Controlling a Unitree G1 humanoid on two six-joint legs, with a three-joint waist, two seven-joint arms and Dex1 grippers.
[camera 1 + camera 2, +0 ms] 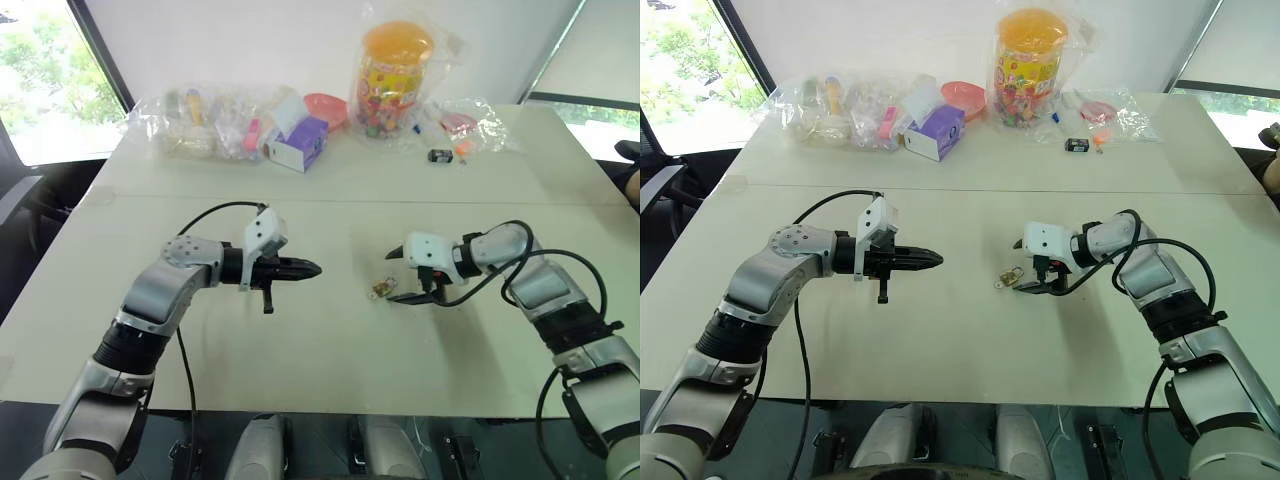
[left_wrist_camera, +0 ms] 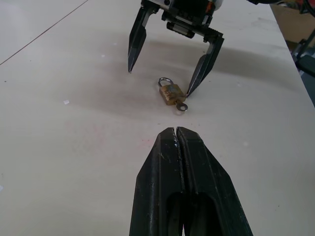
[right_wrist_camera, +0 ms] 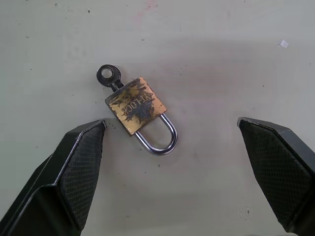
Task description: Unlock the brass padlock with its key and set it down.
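Meanwhile, on a pale cream surface (image 1: 330,350), a small brass-gold padlock (image 3: 137,106) with a thin silvery shackle lies flat, a dark round-headed key (image 3: 107,76) seated in the end of its body opposite the loop. The shackle looks closed, both legs running into the body.

The robot's right gripper (image 2: 167,66), black and two-fingered, hangs just over the lock with its jaws spread wide; in the left wrist view one fingertip stands right beside the lock body, though contact cannot be confirmed. The left gripper (image 1: 300,268) hovers well apart to the other side, pointing toward the lock, its jaws pressed together on nothing.

By all appearances the task is at its opening step: getting hold of the lock before any turn of the key. The next move likely calls for the right jaws to come down astride the brass body and pinch it without nudging it away, leaving the key head exposed for the left jaws, which would first have to part.

Along the far edge sit clear plastic bags of small items (image 1: 210,120), a purple-and-white box (image 1: 300,145) and a yellow-lidded jar of colourful sweets (image 1: 392,80), all far from the work.
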